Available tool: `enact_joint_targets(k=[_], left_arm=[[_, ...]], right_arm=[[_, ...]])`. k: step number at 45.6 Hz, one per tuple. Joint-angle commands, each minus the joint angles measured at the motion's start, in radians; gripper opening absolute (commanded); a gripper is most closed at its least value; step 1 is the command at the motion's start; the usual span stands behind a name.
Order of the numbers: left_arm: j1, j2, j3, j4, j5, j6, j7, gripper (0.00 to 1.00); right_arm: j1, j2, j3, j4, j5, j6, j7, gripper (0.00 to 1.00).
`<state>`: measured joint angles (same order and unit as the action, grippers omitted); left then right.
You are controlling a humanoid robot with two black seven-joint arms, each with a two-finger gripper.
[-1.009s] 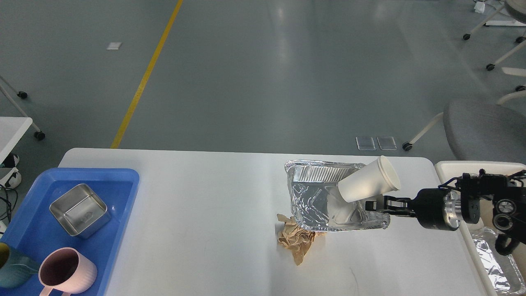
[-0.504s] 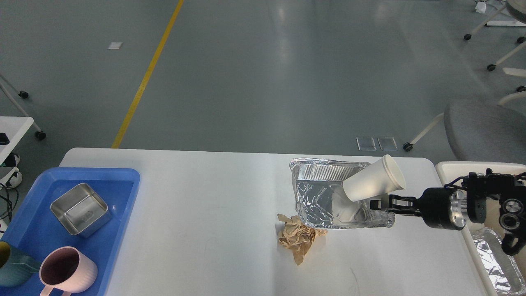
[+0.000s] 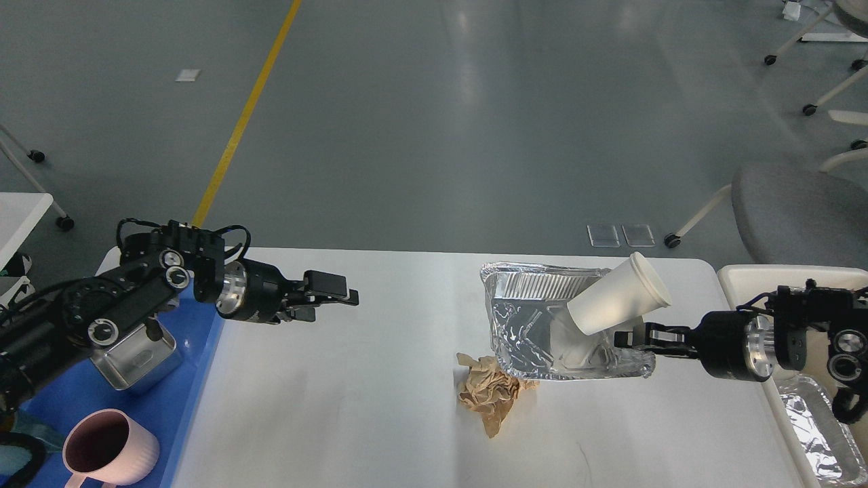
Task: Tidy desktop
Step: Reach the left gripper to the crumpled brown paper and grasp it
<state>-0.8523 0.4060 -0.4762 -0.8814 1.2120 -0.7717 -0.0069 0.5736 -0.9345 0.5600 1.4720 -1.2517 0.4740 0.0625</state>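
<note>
Head view, near to far. Pink mug [image 3: 110, 449] sits nearest, behind and below the left end effector [image 3: 333, 298], on the blue tray [image 3: 196, 352] beside a steel container [image 3: 139, 358]. My guess is the tray collects the reusable items.

Right end effector [image 3: 627, 337] has its fingers closed on the near right rim of the foil tray [image 3: 542, 325], which is tipped off flat. Crumpled brown paper [image 3: 489, 395] lies just left of and nearer than that end effector, partly under the tray's near left corner; can't tell whether the two touch or how far apart they are.

White paper cup [image 3: 620, 295] lies tilted inside the foil tray, just above the right end effector, mouth up and to the right. Gripping the rim probably lets tray and cup go as one load to the cream-white bin [image 3: 736, 274] behind the right wrist. Another foil piece [image 3: 817, 434] is already in there.

Left end effector hovers over the bare left half of the table [image 3: 380, 379], well apart from the trash, fingers partly open, holding nothing.

Risk: the cup is loose and could roll out if the tray tilts further.
</note>
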Motion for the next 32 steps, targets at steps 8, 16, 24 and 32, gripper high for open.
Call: enact_joint_targets(k=[8,16,24,32], left_arm=[[0.004,-0.314,0.034,0.179,0.054,0.057,-0.008,0.99],[0.006,-0.377,0.090,0.231,0.047,0.121,-0.039,0.99],[0.009,-0.429,0.114,0.297,0.046,0.164,-0.088,0.99],[0.009,-0.490,0.191,0.372,0.040,0.241,-0.154,0.99]], right_arm=[[-0.005,-0.029,0.000,-0.002,-0.002,0.003,0.000,0.00],[-0.005,-0.032,0.000,-0.002,-0.002,0.003,0.000,0.00],[-0.006,-0.055,0.003,-0.001,0.000,0.003,0.000,0.00],[-0.008,-0.081,0.008,0.004,0.000,0.003,0.002,0.00]])
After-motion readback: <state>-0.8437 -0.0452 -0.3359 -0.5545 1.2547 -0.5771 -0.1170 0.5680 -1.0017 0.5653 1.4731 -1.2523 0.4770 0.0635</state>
